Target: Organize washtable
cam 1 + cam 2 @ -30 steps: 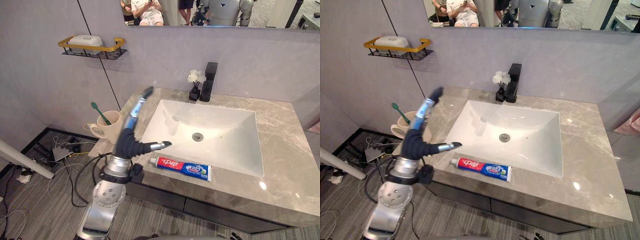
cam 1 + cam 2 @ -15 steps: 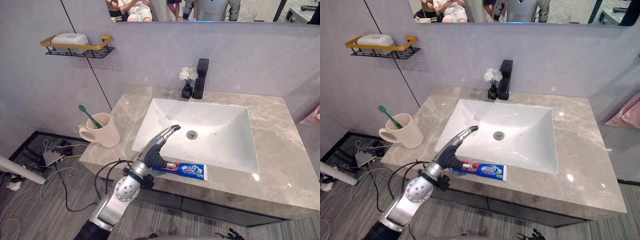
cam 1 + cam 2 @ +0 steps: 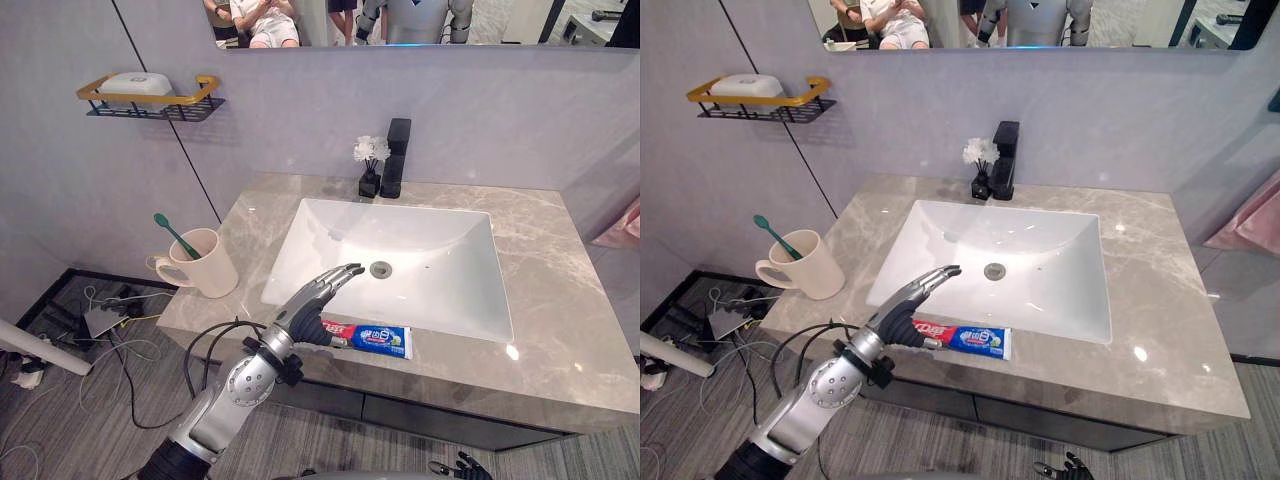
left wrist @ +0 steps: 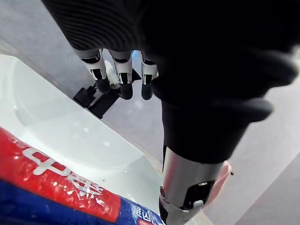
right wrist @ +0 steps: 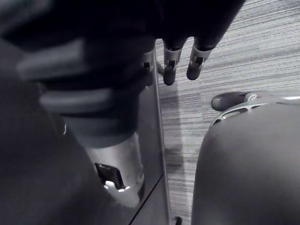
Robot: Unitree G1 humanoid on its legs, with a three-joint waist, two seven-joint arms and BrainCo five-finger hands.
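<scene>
Holds nothing in left hand, fingers straight, just above toothpaste end on counter edge. Points fingertips over sink; faucet beyond. Cup with toothbrush well left of hand. Right hand relaxed, empty, above floor.

Head eyes: down on sink; L wrist cam close, shares sink.

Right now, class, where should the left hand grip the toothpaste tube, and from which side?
Probably across its middle, from above: the toothpaste tube lies flat along the front strip of the counter, beside the sink, so its long edges can be pinched. The open left hand is at its left end.
</scene>
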